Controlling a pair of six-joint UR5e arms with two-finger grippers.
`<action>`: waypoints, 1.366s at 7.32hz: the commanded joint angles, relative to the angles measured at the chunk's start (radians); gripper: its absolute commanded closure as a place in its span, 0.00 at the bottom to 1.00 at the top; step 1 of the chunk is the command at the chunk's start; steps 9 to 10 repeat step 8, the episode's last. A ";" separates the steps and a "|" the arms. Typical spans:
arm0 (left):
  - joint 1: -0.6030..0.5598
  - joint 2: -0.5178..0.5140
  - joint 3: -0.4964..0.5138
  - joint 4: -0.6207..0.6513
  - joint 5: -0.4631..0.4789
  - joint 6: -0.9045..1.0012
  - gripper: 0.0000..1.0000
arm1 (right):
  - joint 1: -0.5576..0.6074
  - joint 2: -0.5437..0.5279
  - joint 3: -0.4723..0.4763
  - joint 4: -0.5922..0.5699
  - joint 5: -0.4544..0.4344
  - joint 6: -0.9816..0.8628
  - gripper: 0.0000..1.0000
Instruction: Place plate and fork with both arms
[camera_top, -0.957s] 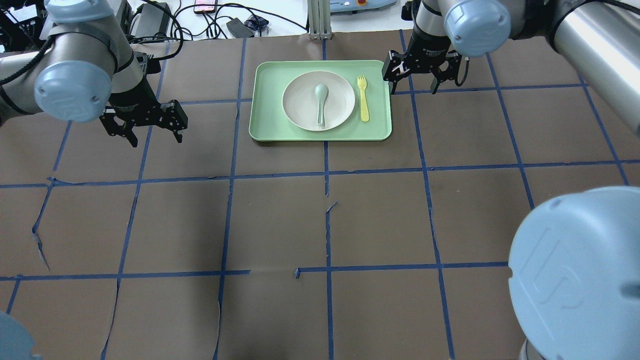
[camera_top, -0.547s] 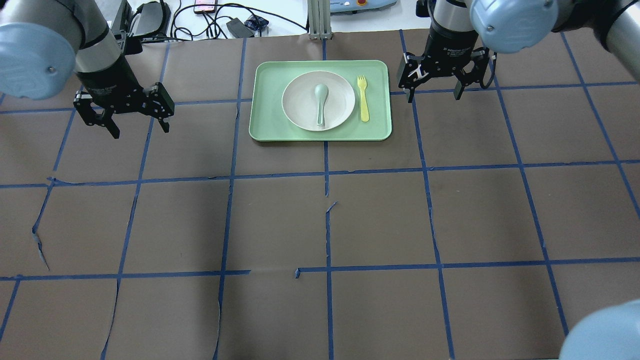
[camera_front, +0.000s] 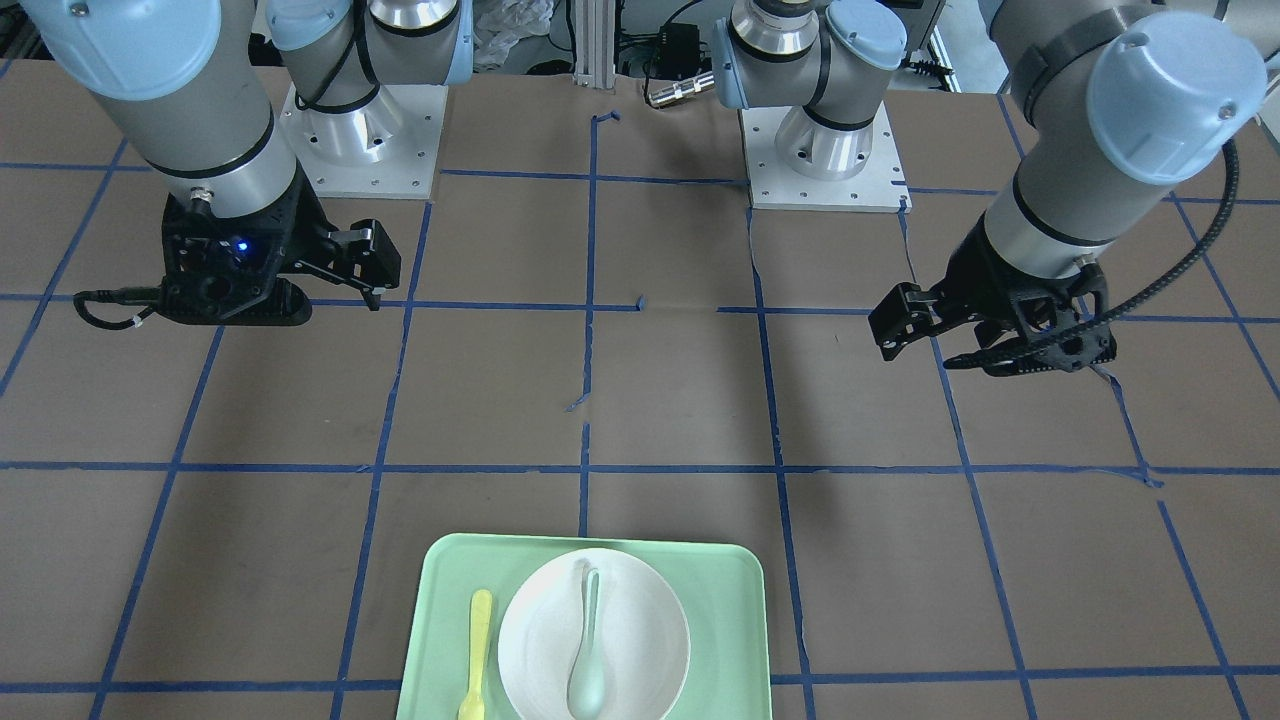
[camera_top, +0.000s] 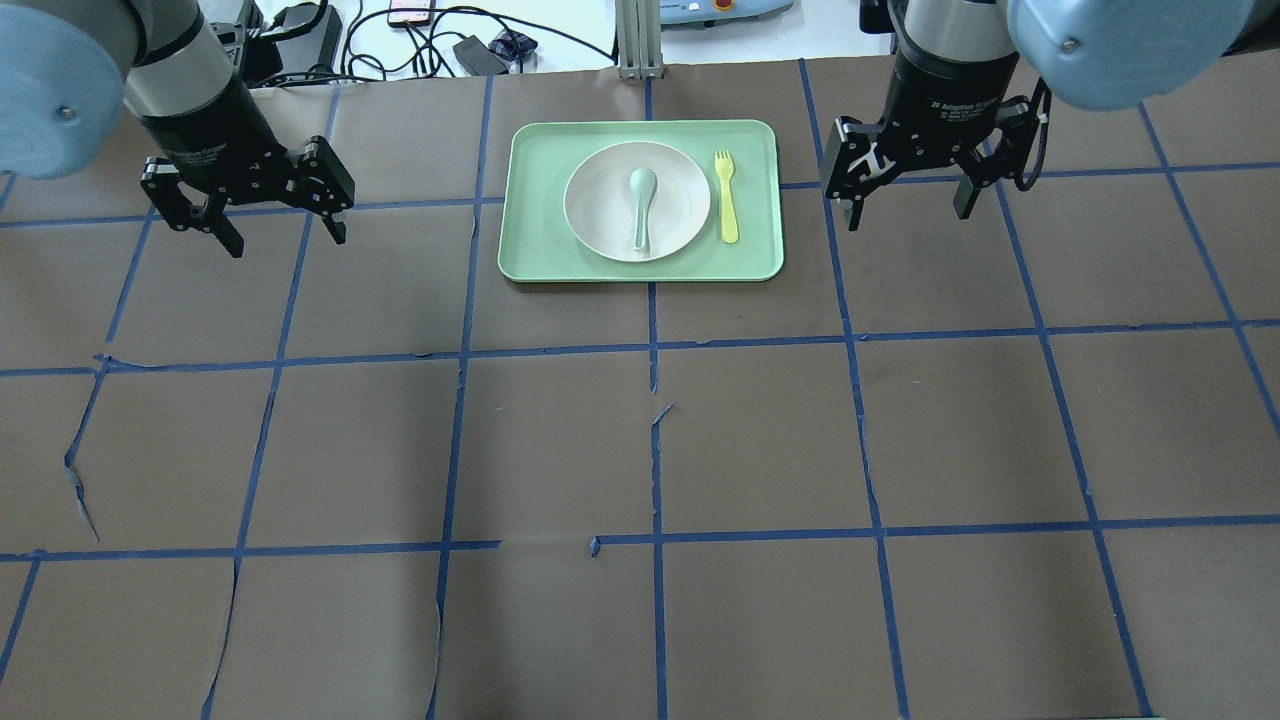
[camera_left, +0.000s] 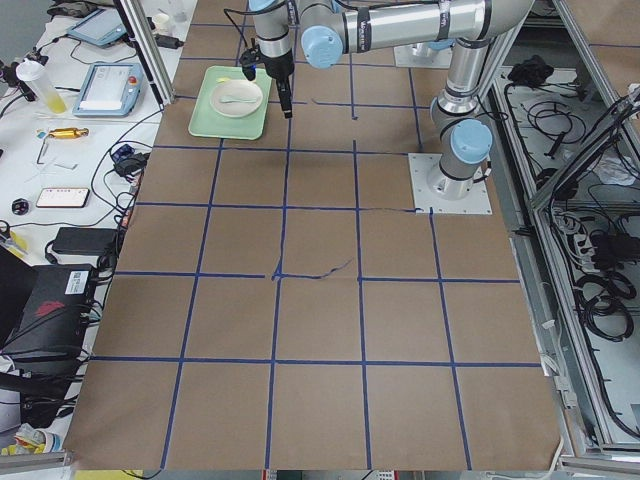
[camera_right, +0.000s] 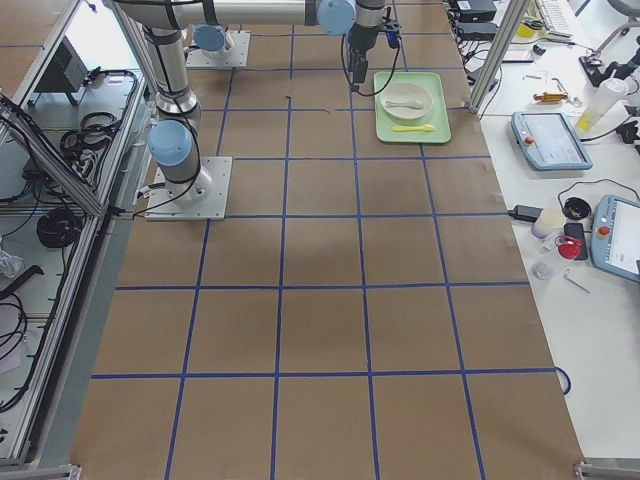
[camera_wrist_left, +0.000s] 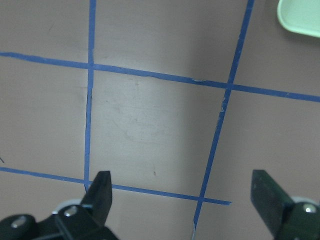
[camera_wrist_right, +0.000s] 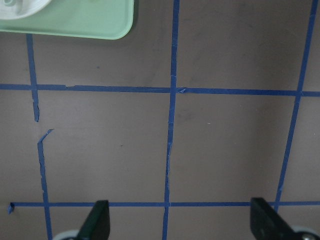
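Your tray (camera_top: 530, 150) sat midway along the desk's far edge, the plate (camera_top: 600, 215) on it. The right gripper (camera_top: 908, 215), wide and empty, hung nearer than the equally wide left gripper (camera_top: 288, 242) to the fork (camera_top: 727, 205), which lay beside the plate, tines toward the far edge
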 joint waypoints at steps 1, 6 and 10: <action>-0.051 -0.008 0.003 0.024 -0.004 -0.013 0.00 | 0.002 -0.005 0.005 0.009 -0.001 0.000 0.00; -0.053 0.009 0.009 -0.011 -0.001 -0.020 0.00 | 0.005 -0.003 0.004 0.006 0.005 0.003 0.00; -0.053 0.014 0.008 -0.010 -0.001 -0.020 0.00 | 0.006 -0.003 0.005 0.003 0.002 0.004 0.00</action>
